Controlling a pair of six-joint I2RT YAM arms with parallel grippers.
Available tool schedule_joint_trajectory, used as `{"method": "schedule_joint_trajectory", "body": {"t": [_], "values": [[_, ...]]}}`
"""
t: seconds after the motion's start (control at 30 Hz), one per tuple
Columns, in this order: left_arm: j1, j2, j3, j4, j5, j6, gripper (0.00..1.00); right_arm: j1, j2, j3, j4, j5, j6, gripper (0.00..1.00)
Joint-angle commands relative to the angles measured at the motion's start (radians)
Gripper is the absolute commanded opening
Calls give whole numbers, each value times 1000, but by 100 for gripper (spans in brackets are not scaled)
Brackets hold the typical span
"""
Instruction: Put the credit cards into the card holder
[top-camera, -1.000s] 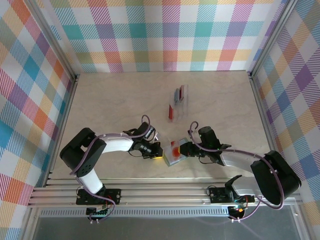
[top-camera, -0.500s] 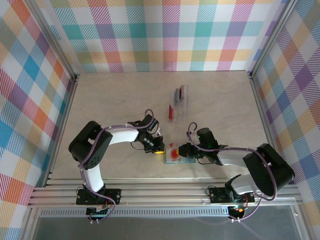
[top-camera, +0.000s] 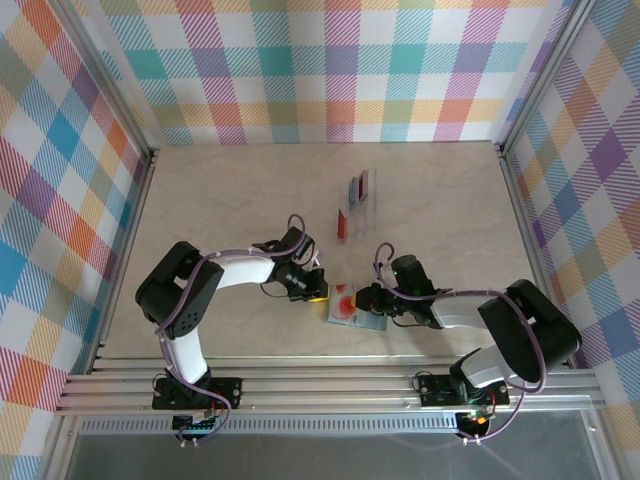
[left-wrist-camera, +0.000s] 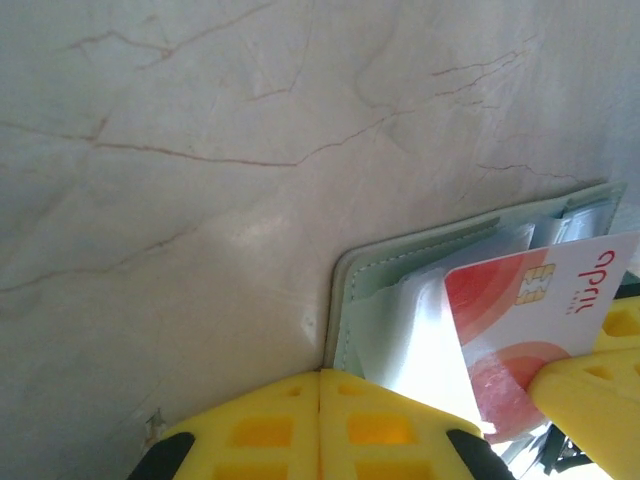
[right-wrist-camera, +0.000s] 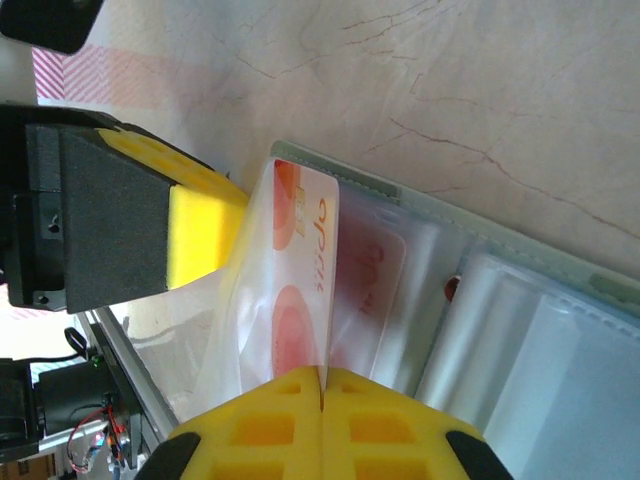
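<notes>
Top external view first: the sage-green card holder (top-camera: 362, 320) lay open on the table (top-camera: 220, 220), right in front of the two arms. The left end effector (top-camera: 320, 296) sat at its left edge and the right end effector (top-camera: 366, 300) at its right. A pale card (top-camera: 344, 299) with the orange-red mark was on top of the holder between them. Farther back, well apart, a clear rack (top-camera: 352, 208) had a red card (top-camera: 343, 224) and a blue card (top-camera: 353, 190) in it.

Left wrist view: the left end effector (left-wrist-camera: 320, 385) was pinched shut right on the card holder's (left-wrist-camera: 345, 290) edge. The pale card (left-wrist-camera: 530, 290) poked out of a clear pocket sleeve (left-wrist-camera: 415, 345).

Right wrist view: the right end effector (right-wrist-camera: 322, 385) was clamped tight on the pale card's (right-wrist-camera: 300, 300) edge, with the card partway into the clear sleeve (right-wrist-camera: 240, 300) of the card holder (right-wrist-camera: 590, 340).
</notes>
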Motion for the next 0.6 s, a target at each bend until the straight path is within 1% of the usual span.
{"method": "schedule_joint_trajectory", "body": {"t": [0.0,0.1,0.23,0.57], "values": [[43,-8,-58,48,-165,-12,8,9,-49,-31,-135,67,29,0],[43,-23,-86,68,-155,-19,8,12,-113,-39,-200,90,30,0],[41,-37,-110,81,-145,-23,8,29,-149,-42,-233,102,36,0],[23,-34,-126,99,-127,-21,9,61,-66,-34,-146,100,58,0]]}}
